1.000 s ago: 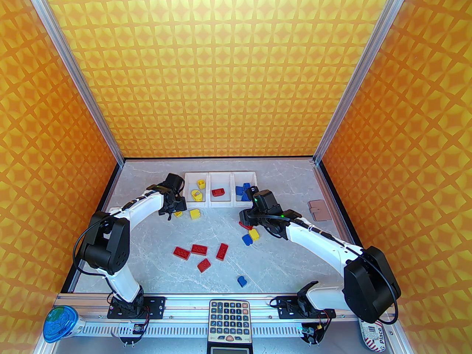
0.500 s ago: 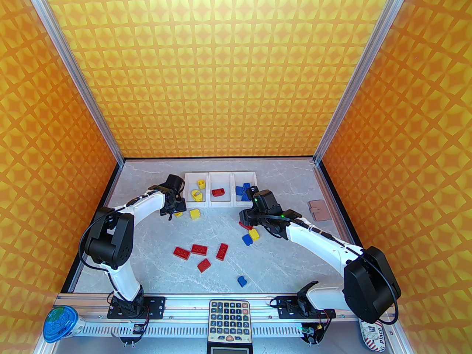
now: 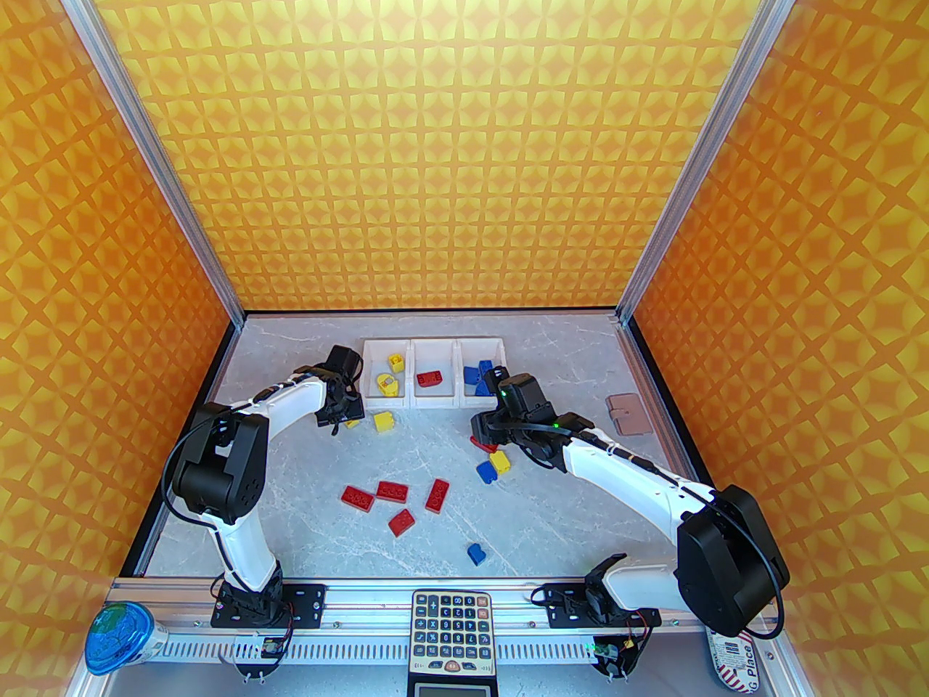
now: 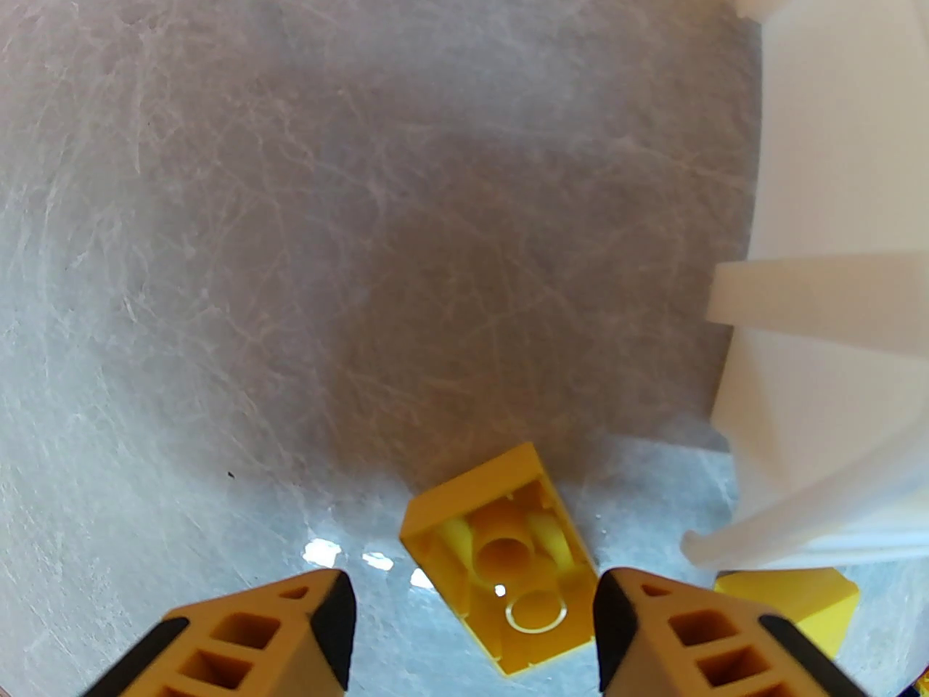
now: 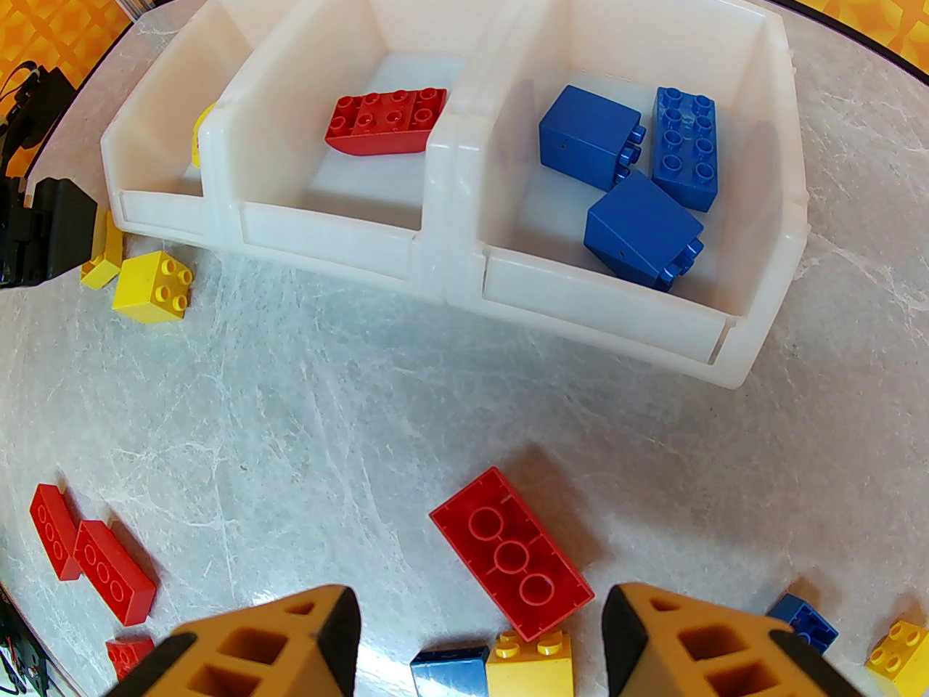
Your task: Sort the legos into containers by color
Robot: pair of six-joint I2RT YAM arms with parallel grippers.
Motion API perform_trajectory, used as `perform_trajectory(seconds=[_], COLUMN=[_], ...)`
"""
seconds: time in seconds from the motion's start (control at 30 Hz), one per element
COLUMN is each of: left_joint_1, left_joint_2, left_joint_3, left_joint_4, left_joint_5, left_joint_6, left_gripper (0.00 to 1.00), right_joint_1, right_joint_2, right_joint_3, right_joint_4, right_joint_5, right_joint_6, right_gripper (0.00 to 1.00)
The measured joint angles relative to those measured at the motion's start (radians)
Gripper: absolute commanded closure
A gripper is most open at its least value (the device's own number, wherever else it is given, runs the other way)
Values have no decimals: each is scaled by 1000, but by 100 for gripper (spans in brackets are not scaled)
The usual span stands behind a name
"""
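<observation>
Hovering with the left gripper (image 4: 472, 600) low over an upturned yellow brick (image 4: 501, 563) on the grey marbled table (image 4: 290, 244), jaws spread wide to either side of it and clasping nothing. Impossible to judge any contact between one finger (image 4: 653, 643) and the brick's edge. Lying there just off the near left corner of the containers (image 4: 820, 171), with a second yellow brick (image 4: 791, 596) near it on the right, on its side.

Holding the right gripper (image 5: 479, 614) likewise spread and empty, low above an upturned red brick (image 5: 512, 552) resting on the table in front of the right bin. Bordered at the gripper's side by a blue brick (image 5: 450, 669) and a small yellow brick (image 5: 530, 661), side by side.

Sorted so far: two yellow bricks (image 3: 392, 362) in the left bin, one curved red brick (image 5: 385, 120) in the middle, three blue bricks (image 5: 642, 229) in the right.

Scattered loose nearer the arms: four red bricks (image 3: 391, 491) clustered at mid-table and a lone blue brick (image 3: 475, 553) close to the near edge.

Set well apart on the right, a pinkish-brown flat pad (image 3: 628, 414). Parked along the near rail, a calculator (image 3: 450, 632) between the arm bases and a blue-lidded cup (image 3: 116, 640) at the left end.
</observation>
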Motion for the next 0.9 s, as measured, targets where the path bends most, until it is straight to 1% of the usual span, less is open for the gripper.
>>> perform_trajectory(seconds=[0.13,0.37,0.53,0.7,0.9], left_joint_1=[0,1,2,4,8], left_joint_2=[2,18,43,51,51], left_joint_3=[0,0,0,0,0], left_joint_4=[8,13,13,13,13], left_joint_5=[3,8,10,11,11], left_joint_6=[9,14,17,23,27], left_gripper=[41,43,50,64,76], right_joint_1=[0,0,0,0,0], right_joint_2=[-6,-8,-8,-8,-8], right_joint_3=[0,0,0,0,0], right_joint_4=[0,0,0,0,0], right_joint_5=[0,0,0,0,0], right_joint_6=[0,0,0,0,0], right_gripper=[40,40,40,40,40])
